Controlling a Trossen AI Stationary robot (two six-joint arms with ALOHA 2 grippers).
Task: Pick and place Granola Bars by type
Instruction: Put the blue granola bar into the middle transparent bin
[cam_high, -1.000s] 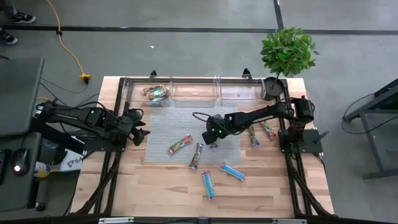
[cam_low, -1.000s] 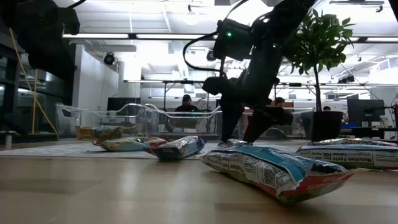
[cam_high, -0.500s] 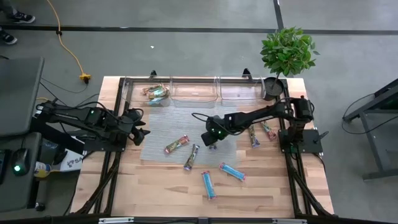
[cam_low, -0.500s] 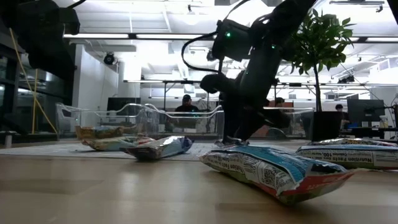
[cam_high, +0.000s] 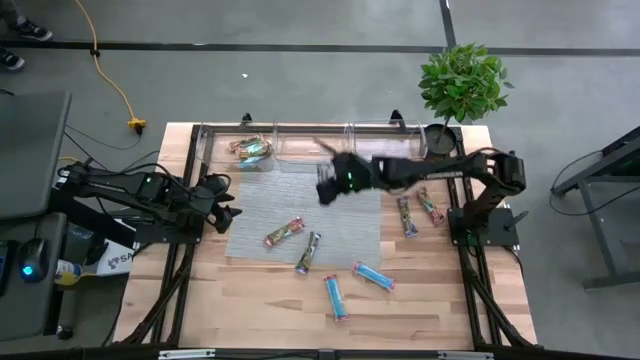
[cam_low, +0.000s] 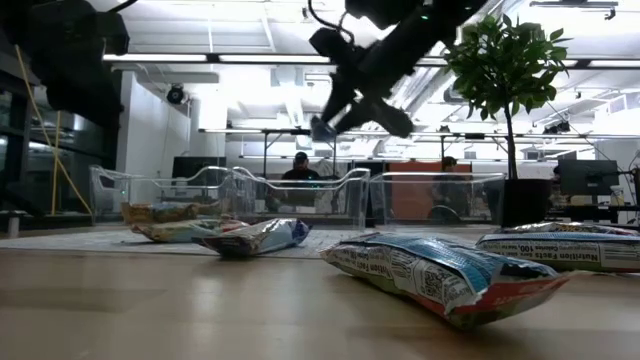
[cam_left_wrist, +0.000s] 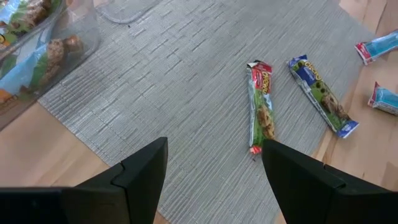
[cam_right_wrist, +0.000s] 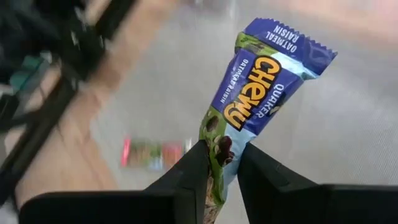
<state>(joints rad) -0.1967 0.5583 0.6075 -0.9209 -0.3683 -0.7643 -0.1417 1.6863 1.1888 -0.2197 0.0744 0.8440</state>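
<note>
My right gripper (cam_high: 328, 186) hangs high over the grey mat (cam_high: 300, 205), shut on a purple Chewy granola bar (cam_right_wrist: 261, 74), which also shows in the low view (cam_low: 321, 128). On the mat lie a tan-green bar with red ends (cam_high: 287, 232) and another purple bar (cam_high: 309, 252). Two light blue bars (cam_high: 336, 297) (cam_high: 372, 275) lie on the wood nearer the front. Two more bars (cam_high: 407, 216) (cam_high: 430, 209) lie right of the mat. My left gripper (cam_high: 225, 215) waits open at the mat's left edge. My right gripper pinches the purple bar between its two fingers (cam_right_wrist: 186, 177) at one end of the wrapper (cam_right_wrist: 219, 146). The rest of the bar sticks out past the fingertips, in line with them. The bar is lifted clear of the mat, slanting downward with the gripper.
Three clear bins stand along the far edge; the left one (cam_high: 253, 151) holds tan-green bars, and the other two (cam_high: 312, 146) (cam_high: 385, 146) show none. A potted plant (cam_high: 462, 85) stands at the far right corner. Bare wood lies along the front edge.
My right gripper has shut on a purple bar lying on the mat, then risen well clear with it, moving toward the far edge and slightly left while tipping flatter. The two other bars on the mat have slid a little toward the table's left.
</note>
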